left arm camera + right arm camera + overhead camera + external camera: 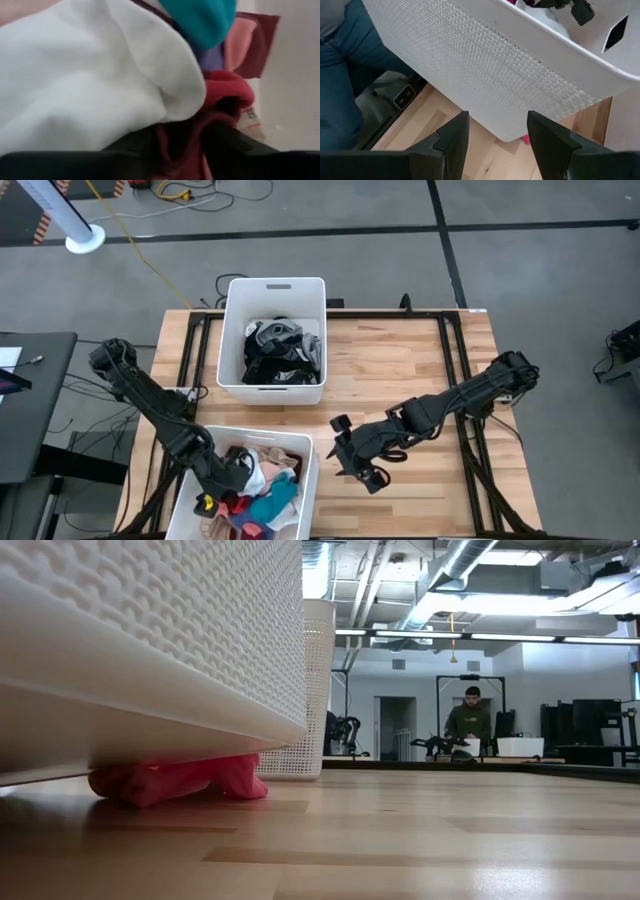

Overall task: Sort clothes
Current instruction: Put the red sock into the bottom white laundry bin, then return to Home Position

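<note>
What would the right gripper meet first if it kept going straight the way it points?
Most likely the textured side wall of the near white bin, which fills the view just ahead of the open right gripper. The bare table lies below that line, though depth is uncertain.

Tabletop (400,365): pale wooden planks on a dark frame
Far bin (273,295): white, on the tabletop's far left part, holding black and grey clothes (283,352)
Near bin (312,470): white, at the near left edge, holding colourful clothes (270,495)
Red garment (175,780): lying on the wood, pinned under the near bin's base
</note>
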Controlling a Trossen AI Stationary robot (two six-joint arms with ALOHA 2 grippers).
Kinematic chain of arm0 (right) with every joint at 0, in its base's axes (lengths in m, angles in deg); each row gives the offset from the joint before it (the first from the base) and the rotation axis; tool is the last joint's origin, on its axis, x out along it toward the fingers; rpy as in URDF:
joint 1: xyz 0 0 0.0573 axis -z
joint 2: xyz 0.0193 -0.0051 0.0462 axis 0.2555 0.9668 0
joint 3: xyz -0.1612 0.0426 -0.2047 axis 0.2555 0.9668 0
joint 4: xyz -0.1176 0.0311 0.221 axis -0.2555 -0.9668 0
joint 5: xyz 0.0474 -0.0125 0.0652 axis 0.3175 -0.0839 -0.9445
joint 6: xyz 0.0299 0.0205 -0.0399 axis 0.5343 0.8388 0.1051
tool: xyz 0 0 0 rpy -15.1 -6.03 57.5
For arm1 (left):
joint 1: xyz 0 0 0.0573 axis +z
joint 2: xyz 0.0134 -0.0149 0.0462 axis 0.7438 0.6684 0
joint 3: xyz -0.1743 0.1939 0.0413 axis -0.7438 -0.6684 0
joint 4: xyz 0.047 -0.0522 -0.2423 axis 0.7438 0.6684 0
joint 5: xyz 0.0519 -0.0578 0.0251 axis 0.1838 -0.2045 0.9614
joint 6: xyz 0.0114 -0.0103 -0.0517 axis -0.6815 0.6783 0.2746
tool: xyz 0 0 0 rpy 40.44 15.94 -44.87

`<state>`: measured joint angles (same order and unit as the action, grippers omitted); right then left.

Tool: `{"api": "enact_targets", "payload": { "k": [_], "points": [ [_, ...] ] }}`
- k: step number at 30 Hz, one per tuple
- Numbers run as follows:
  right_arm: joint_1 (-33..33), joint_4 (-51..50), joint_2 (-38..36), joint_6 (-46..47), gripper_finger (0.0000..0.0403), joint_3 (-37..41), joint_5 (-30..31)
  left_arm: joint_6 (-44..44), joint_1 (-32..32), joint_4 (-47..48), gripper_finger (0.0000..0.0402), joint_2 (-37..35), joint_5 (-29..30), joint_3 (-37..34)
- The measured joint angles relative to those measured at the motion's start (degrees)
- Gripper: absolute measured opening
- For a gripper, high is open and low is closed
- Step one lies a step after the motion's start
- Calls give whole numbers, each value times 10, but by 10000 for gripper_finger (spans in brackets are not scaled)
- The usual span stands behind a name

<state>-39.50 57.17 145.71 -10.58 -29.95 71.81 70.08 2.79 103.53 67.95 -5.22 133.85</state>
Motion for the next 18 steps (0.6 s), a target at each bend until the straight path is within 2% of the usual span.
{"api": "enact_targets", "payload": {
  "k": [4,7,13,18],
  "points": [
    [0,-3,0,0,214,0,0,2,0,6,179,0,-20,20],
    [0,-5,-2,0,214,0,0,-2,-1,21,203,0,-21,50],
    [-3,-9,-12,1,214,0,1,-29,-11,61,209,0,-17,122],
    [-9,-10,-21,-1,214,0,1,-38,-19,121,208,0,12,172]
  ]
}}
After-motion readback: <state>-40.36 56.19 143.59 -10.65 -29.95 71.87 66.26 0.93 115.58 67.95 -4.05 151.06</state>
